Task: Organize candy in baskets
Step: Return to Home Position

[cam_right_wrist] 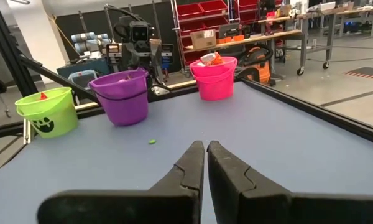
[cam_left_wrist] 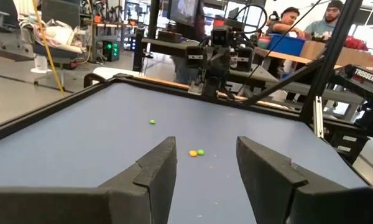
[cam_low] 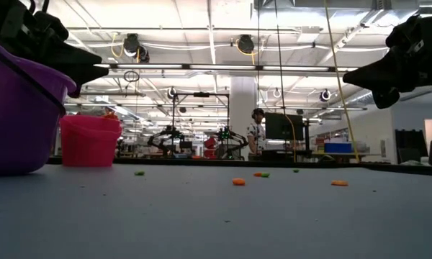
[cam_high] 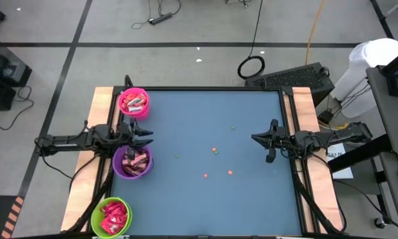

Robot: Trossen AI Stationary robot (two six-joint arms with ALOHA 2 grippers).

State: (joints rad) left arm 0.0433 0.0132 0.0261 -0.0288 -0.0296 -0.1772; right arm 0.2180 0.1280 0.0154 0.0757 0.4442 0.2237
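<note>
Smooth plastic baskets [cam_right_wrist: 121,102], matt table [cam_high: 205,119]

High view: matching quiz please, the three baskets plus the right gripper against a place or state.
1 pink basket
2 purple basket
3 green basket
4 right gripper

A holds dark brown candy
B shut, over the table's right side
C table's bottom-left corner in the picture
D table's top-left corner in the picture

Pairs: 1-D, 2-A, 3-C, 4-B

Three tubs along the table's [cam_high: 252,192] left edge.
Pink tub [cam_high: 120,105], purple tub [cam_high: 115,166] and green tub [cam_high: 95,216] hold candy [cam_high: 135,161]; left gripper [cam_high: 148,135] between pink and purple, right gripper [cam_high: 255,138] opposite.
</note>
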